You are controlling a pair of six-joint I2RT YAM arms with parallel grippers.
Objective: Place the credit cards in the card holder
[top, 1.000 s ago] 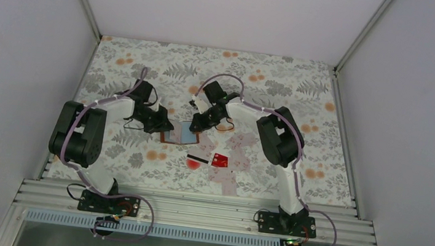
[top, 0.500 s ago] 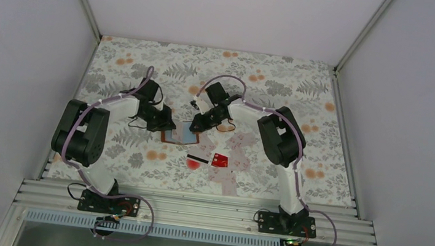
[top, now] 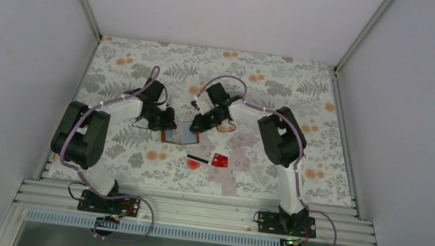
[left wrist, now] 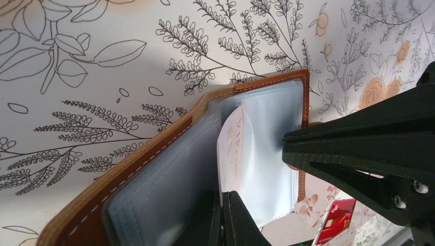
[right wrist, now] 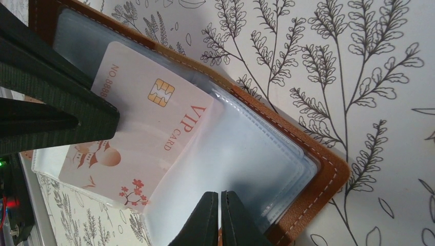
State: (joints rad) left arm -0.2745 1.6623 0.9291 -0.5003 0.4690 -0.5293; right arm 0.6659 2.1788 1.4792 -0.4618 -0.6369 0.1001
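Insertion step: VIP credit card half inside the open card holder on the counter, left pincer and right pincer both shut, tips on holder; next needs pushing card home, red card lies beside holder.

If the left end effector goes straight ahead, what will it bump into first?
Most likely the card holder: the left end effector, shut on a white card, points into its clear pocket. Depth is hard to judge.
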